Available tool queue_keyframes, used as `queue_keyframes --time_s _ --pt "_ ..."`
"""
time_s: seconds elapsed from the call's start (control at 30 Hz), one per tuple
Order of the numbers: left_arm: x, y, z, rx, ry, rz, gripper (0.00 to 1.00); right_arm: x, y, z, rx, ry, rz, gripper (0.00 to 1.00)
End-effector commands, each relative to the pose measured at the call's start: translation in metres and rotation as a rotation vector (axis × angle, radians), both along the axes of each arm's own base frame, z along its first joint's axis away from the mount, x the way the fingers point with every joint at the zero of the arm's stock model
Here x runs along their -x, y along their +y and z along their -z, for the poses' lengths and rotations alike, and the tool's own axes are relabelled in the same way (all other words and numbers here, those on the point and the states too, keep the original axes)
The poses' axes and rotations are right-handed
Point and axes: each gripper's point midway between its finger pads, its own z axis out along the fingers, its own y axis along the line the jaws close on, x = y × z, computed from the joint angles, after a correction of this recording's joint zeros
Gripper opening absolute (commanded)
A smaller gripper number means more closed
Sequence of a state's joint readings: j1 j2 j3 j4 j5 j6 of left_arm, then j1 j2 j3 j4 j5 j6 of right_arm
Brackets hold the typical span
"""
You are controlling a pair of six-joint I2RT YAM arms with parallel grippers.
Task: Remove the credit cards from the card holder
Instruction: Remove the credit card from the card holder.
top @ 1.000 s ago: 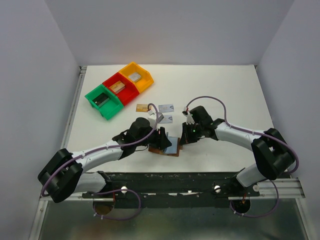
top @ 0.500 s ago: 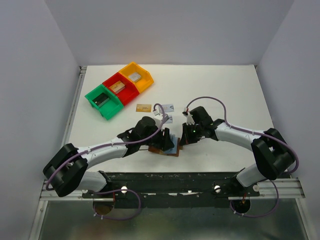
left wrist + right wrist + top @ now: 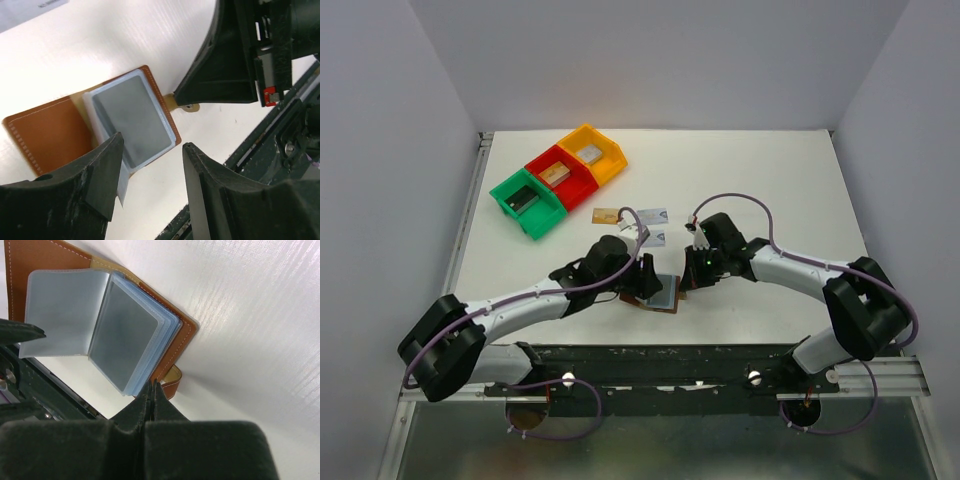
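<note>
The brown card holder [image 3: 642, 296] lies open between the arms, its light-blue sleeves [image 3: 150, 347] fanned out. A dark credit card [image 3: 134, 116] shows through the top sleeve [image 3: 127, 342]. My left gripper [image 3: 152, 160] hovers open over the holder's near edge, and a loose clear sleeve flap [image 3: 122, 184] lies against its left finger. My right gripper [image 3: 151, 386] is shut, its tips pressing the holder's brown edge beside the snap tab [image 3: 172, 381]. On the table beyond lie a gold-tan card [image 3: 604, 215] and two silvery cards [image 3: 652, 214] [image 3: 656, 236].
Green [image 3: 527, 200], red [image 3: 560, 176] and yellow [image 3: 592, 152] bins stand in a row at the back left, each with a block inside. The table's front rail [image 3: 700, 360] runs just in front of the holder.
The left gripper's jaws have widened a little and its wrist swung slightly right, then back over the holder. The right arm and the holder have stayed still.
</note>
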State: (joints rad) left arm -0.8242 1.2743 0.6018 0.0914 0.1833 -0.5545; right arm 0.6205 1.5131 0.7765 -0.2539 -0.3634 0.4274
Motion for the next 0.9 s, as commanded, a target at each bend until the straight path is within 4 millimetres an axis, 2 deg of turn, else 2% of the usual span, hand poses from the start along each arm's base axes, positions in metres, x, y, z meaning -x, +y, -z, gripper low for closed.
queue_keyframes --time_s 0.0,0.17,0.3,0.4,0.5,0.67,0.87 --pt "-0.013 0.025 -0.005 -0.024 -0.053 -0.157 0.63 0.002 -0.001 -0.007 -0.009 -0.028 -0.006 0.0" --pt "-0.02 0.031 -0.034 0.032 -0.131 -0.203 0.64 0.002 0.003 -0.019 -0.041 -0.043 -0.016 0.0" --pt "-0.023 0.022 -0.053 0.078 -0.152 -0.184 0.63 0.002 0.006 -0.025 -0.061 -0.05 -0.021 0.0" --pt "-0.021 0.012 -0.057 0.095 -0.144 -0.138 0.6 0.004 0.008 -0.029 -0.087 -0.05 -0.026 0.0" --pt "-0.022 0.0 -0.048 0.08 -0.107 -0.097 0.58 0.006 0.011 -0.034 -0.115 -0.062 -0.034 0.0" --pt "-0.021 -0.01 -0.015 -0.011 -0.01 -0.058 0.58 0.007 0.013 -0.04 -0.139 -0.068 -0.041 0.0" --pt "-0.021 -0.007 0.005 -0.055 0.03 -0.068 0.58 0.008 0.013 -0.048 -0.164 -0.09 -0.043 0.0"
